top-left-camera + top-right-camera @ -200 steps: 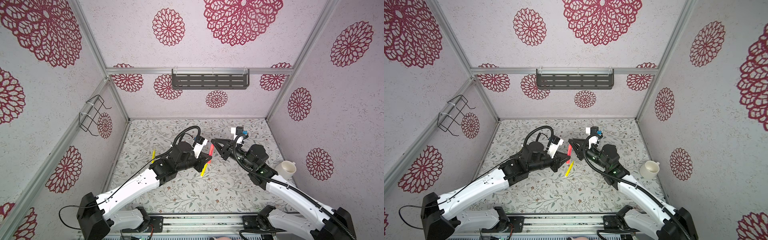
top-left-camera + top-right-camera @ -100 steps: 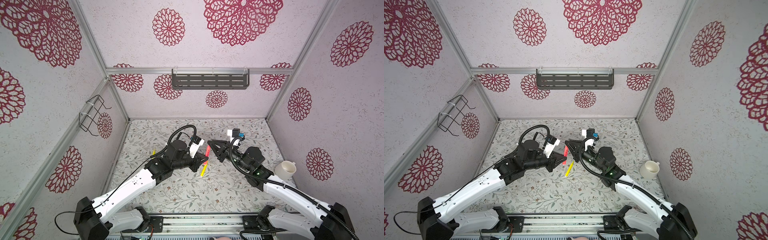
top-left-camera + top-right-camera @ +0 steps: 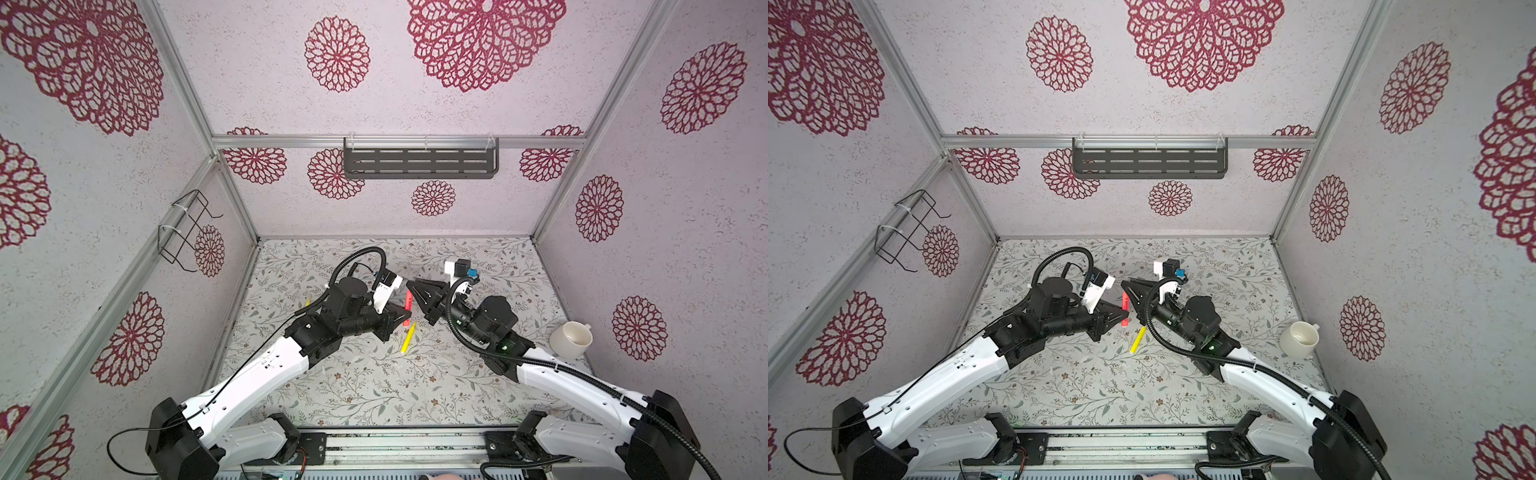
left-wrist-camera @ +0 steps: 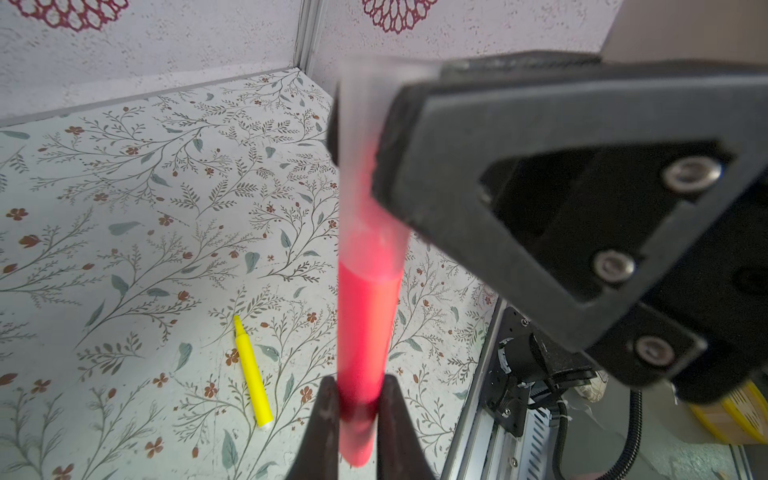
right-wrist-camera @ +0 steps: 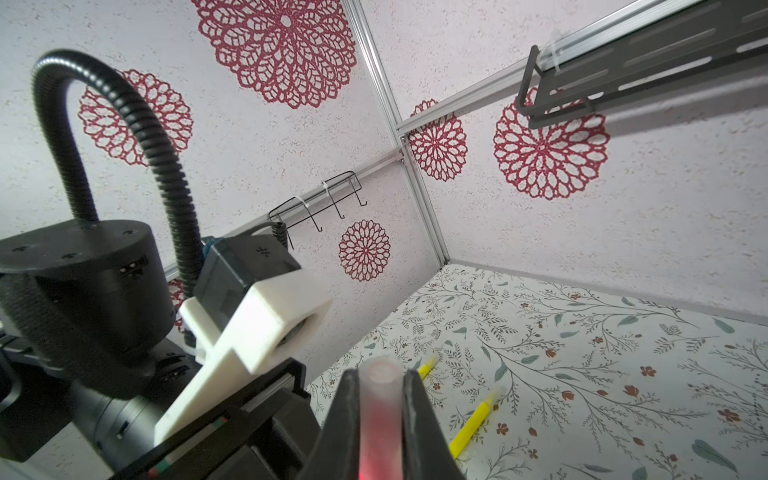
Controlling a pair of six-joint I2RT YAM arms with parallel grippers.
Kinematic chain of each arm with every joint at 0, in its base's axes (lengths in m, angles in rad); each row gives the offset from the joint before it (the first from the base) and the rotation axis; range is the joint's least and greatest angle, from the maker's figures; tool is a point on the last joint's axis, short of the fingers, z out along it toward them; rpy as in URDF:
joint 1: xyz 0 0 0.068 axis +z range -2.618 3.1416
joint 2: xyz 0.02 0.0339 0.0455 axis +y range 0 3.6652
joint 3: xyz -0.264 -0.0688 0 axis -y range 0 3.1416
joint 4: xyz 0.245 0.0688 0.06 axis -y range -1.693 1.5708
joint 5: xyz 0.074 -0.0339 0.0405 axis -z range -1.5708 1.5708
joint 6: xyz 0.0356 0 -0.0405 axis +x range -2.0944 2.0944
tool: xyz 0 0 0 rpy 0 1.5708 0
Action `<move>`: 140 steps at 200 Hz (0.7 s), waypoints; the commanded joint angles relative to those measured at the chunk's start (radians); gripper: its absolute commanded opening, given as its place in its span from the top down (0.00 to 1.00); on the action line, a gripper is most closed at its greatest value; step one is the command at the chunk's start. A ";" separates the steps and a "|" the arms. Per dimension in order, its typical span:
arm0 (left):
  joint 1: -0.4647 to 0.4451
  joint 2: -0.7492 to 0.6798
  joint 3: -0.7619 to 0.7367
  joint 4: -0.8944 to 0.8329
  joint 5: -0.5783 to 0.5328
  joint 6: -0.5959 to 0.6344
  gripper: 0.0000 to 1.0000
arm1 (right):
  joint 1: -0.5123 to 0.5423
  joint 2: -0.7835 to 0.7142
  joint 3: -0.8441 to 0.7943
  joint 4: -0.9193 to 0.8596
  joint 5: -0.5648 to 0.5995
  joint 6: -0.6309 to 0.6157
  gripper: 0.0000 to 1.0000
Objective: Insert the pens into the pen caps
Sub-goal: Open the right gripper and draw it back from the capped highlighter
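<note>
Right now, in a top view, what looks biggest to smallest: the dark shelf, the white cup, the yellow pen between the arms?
dark shelf
white cup
yellow pen: similar length to the cup, much thinner

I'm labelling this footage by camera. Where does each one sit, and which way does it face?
Top views: high over the front rail, looking down toward the back wall; both arms whole, left gripper and right gripper meeting above the table.
Left wrist: on the left arm, looking along its fingers clamped on the red pen; the right gripper looms close.
Right wrist: on the right arm, looking past its fingers, clamped on the clear cap, at the left arm.
Both wrist views show the cap and a yellow pen.
</note>
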 commanded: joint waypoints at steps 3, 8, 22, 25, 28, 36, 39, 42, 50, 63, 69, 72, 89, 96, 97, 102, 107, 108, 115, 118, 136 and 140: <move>0.097 -0.085 0.081 0.502 -0.179 -0.032 1.00 | 0.089 0.043 -0.097 -0.334 -0.229 -0.013 1.00; 0.099 -0.087 0.083 0.494 -0.180 -0.026 1.00 | 0.090 0.042 -0.092 -0.338 -0.225 -0.017 1.00; 0.102 -0.093 0.077 0.465 -0.178 -0.009 1.00 | 0.088 0.052 -0.055 -0.374 -0.206 -0.044 1.00; 0.104 -0.094 0.075 0.456 -0.175 -0.004 1.00 | 0.088 0.057 -0.042 -0.388 -0.198 -0.049 1.00; 0.106 -0.093 0.075 0.446 -0.169 0.001 1.00 | 0.088 0.063 -0.028 -0.404 -0.187 -0.058 1.00; 0.111 -0.086 0.078 0.402 -0.153 0.017 1.00 | 0.084 0.084 0.014 -0.447 -0.154 -0.081 1.00; 0.111 -0.080 0.080 0.382 -0.156 0.023 1.00 | 0.081 0.092 0.030 -0.460 -0.148 -0.089 1.00; 0.111 -0.076 0.081 0.360 -0.160 0.029 1.00 | 0.078 0.103 0.044 -0.472 -0.144 -0.098 1.00; 0.111 -0.072 0.071 0.321 -0.167 0.035 1.00 | 0.066 0.131 0.082 -0.496 -0.151 -0.115 1.00; 0.113 -0.073 0.027 0.299 -0.181 0.023 1.00 | 0.042 0.175 0.137 -0.515 -0.185 -0.127 0.88; 0.116 -0.075 0.004 0.293 -0.184 0.015 1.00 | 0.030 0.187 0.155 -0.511 -0.211 -0.129 0.75; 0.117 -0.077 -0.006 0.289 -0.187 0.011 1.00 | 0.024 0.191 0.165 -0.507 -0.225 -0.130 0.69; 0.123 -0.084 -0.057 0.242 -0.210 0.010 1.00 | -0.005 0.200 0.213 -0.508 -0.278 -0.133 0.41; 0.127 -0.086 -0.078 0.223 -0.219 0.011 1.00 | -0.018 0.194 0.232 -0.521 -0.281 -0.138 0.19; 0.128 -0.084 -0.080 0.219 -0.220 0.011 1.00 | -0.019 0.194 0.233 -0.522 -0.281 -0.139 0.15; 0.132 -0.082 -0.094 0.203 -0.222 0.015 1.00 | -0.032 0.183 0.246 -0.528 -0.282 -0.143 0.03; 0.139 -0.078 -0.108 0.187 -0.228 0.014 1.00 | -0.044 0.172 0.257 -0.535 -0.285 -0.144 0.01; 0.140 -0.077 -0.110 0.184 -0.230 0.012 1.00 | -0.047 0.170 0.259 -0.536 -0.286 -0.146 0.01; 0.154 -0.070 -0.133 0.171 -0.230 0.006 1.00 | -0.066 0.153 0.274 -0.543 -0.293 -0.145 0.01; 0.159 -0.068 -0.145 0.170 -0.229 0.002 1.00 | -0.074 0.145 0.280 -0.546 -0.297 -0.145 0.01; 0.200 -0.039 -0.196 0.147 -0.251 -0.025 1.00 | -0.117 0.097 0.306 -0.562 -0.314 -0.141 0.01; 0.209 -0.027 -0.202 0.138 -0.265 -0.031 1.00 | -0.125 0.087 0.309 -0.565 -0.313 -0.140 0.01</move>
